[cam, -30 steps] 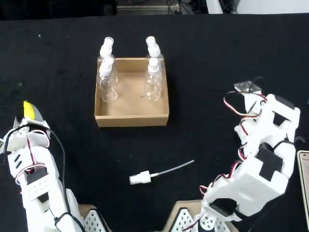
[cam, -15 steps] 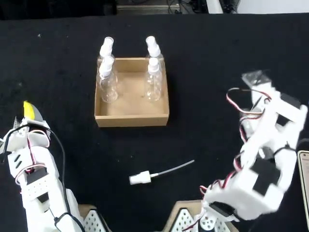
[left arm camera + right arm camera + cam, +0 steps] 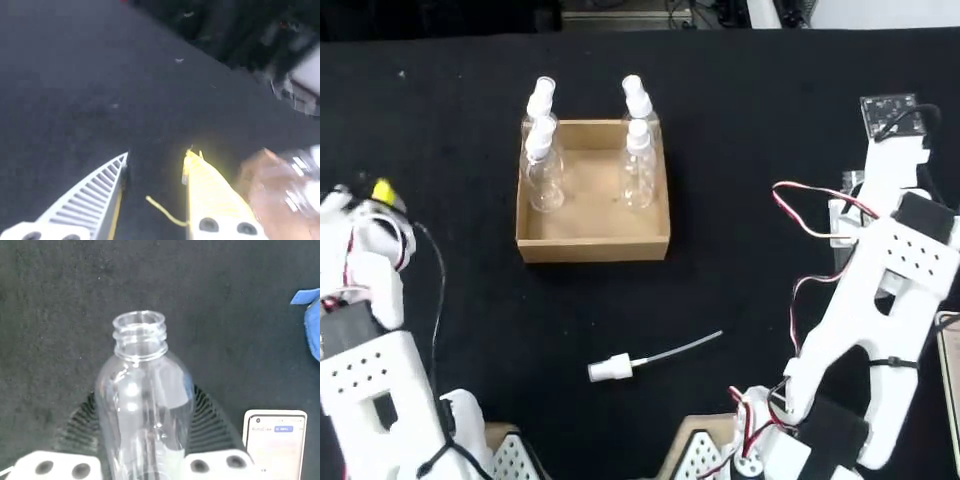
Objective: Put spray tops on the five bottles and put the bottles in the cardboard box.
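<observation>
The black bench carried a cardboard box at its middle. Four bottles with spray tops stood upright in two pairs there: the nearer pair was inside the box, and the farther pair was at its back wall, though it could not be told whether they were inside it. The right gripper was closed on a fifth bottle, clear and with a bare neck. The left gripper hung moderately open and empty above the bench beside the box. A phone lay near the right arm. A loose spray top lay on the bench between the arms, well apart from the box.
</observation>
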You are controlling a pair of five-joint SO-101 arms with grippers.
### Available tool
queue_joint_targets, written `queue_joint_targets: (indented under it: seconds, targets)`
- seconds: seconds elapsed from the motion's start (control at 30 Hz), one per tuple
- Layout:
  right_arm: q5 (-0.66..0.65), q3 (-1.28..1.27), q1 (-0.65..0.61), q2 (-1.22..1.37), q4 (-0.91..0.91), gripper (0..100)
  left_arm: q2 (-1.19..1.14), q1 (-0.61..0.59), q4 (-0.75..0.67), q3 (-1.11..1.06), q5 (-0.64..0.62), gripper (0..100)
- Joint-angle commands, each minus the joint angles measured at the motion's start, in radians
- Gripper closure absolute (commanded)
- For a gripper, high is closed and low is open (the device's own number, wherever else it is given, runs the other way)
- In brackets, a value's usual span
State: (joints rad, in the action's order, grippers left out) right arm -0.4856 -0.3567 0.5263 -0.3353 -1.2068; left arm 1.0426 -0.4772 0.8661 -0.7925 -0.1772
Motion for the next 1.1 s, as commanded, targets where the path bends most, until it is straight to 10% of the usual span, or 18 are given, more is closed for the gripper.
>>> queue_joint_targets:
  seconds: [0.0,0.47,1.07]
  targets:
    - [0.009,0.013,0.043,-0.065,-0.002,98.8,0.018,0.133,0.163,0.225,0.160,84]
    - [-0.112,0.054,0.235,-0.058,0.000,98.8,-0.055,0.918,0.595,0.188,0.646,73]
    - [-0.275,0.054,0.477,-0.058,0.015,98.8,-0.454,1.285,0.098,-0.193,0.641,73]
